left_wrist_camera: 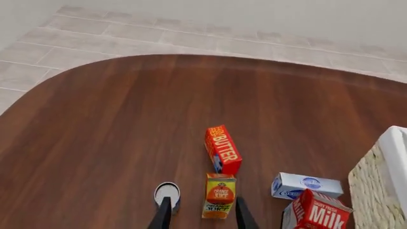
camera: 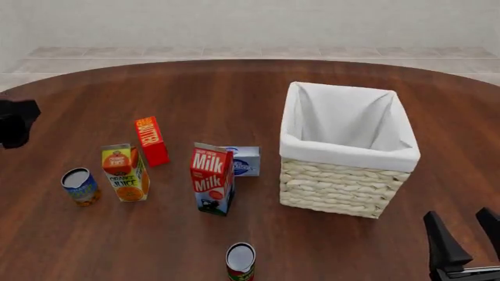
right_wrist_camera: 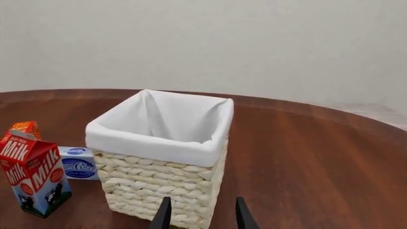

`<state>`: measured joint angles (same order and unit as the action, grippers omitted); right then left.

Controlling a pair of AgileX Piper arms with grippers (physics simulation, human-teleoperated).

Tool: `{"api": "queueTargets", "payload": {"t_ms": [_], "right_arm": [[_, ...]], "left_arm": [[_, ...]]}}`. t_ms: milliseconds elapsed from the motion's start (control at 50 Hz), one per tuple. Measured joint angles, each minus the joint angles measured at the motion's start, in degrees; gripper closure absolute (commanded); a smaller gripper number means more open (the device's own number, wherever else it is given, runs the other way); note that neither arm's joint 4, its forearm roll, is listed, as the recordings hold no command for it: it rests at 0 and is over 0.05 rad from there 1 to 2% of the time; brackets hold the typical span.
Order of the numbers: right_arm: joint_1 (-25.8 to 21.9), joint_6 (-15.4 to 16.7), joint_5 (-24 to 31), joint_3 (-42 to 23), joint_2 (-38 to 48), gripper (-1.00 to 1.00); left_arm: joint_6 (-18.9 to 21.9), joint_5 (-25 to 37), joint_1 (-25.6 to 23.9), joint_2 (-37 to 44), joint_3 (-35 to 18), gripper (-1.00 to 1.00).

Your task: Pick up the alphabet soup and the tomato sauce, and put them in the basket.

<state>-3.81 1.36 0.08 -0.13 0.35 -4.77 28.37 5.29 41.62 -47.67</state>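
The alphabet soup (camera: 81, 186), a blue and orange can, stands at the left of the table beside the orange juice carton. It also shows in the left wrist view (left_wrist_camera: 167, 193), just by one finger of my open, empty left gripper (left_wrist_camera: 202, 210), which hangs above it. The tomato sauce (camera: 240, 261), a red can with a green band, stands near the front edge. The wicker basket (camera: 343, 190) with white lining stands at the right and holds nothing that I can see. My right gripper (camera: 466, 234) is open and empty in front of the basket (right_wrist_camera: 159, 186).
An orange juice carton (camera: 125, 172), a butter box (camera: 151, 140), a milk carton (camera: 212, 178) and a cream cheese box (camera: 243, 161) stand between the soup and the basket. Part of my left arm (camera: 16, 120) shows at the left edge.
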Motion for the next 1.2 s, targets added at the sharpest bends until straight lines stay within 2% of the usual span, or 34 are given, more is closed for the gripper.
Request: {"api": "queueTargets", "payload": {"t_ms": [160,500,1200], "right_arm": [[-0.1,0.1,0.2,0.0,-0.1,-1.00],[-0.2,0.2,0.3,0.1,-0.1,-1.00],[-0.3,0.3,0.4,0.1,-0.2,-1.00]], "left_arm": [[-0.4,0.7,0.6,2.7,0.6,-1.00],[2.8,-0.1,4.4,7.1,3.5,-1.00],[4.4,-9.6,7.8,15.0,11.5,-1.00]]}}
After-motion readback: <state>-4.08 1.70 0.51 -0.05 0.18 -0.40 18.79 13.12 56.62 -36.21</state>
